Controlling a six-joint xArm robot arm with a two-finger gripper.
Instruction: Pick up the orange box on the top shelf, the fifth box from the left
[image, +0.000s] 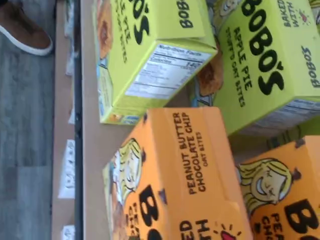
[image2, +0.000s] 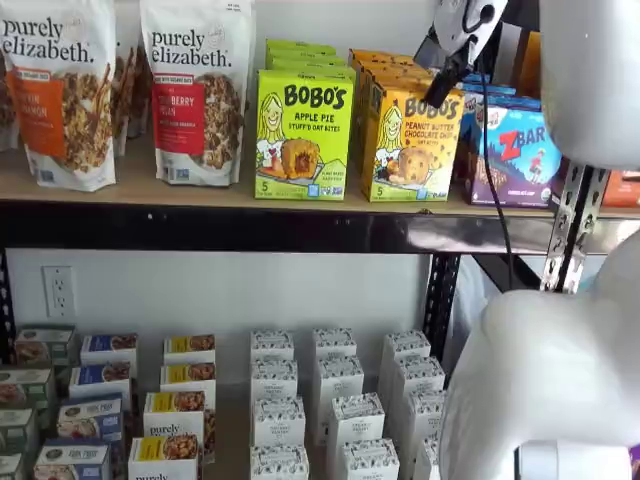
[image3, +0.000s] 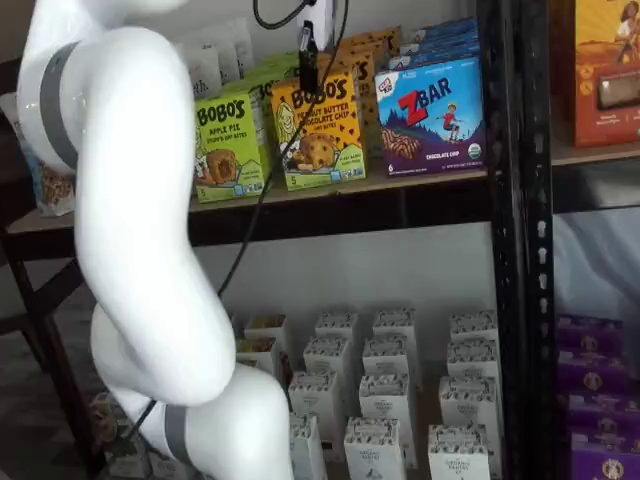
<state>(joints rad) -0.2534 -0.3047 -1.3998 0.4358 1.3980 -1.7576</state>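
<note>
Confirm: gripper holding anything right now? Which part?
Nothing held. The gripper hangs in front of the orange box, near its top edge; whether the fingers are open cannot be told.

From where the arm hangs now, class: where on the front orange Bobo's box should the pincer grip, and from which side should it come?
Grip the orange box across its two narrow side faces near the top, coming down from above and in front. It stands upright at the front of the top shelf, with a green Apple Pie box and a ZBar box close beside it, so side gaps look tight. The pincer hangs over it.
</note>
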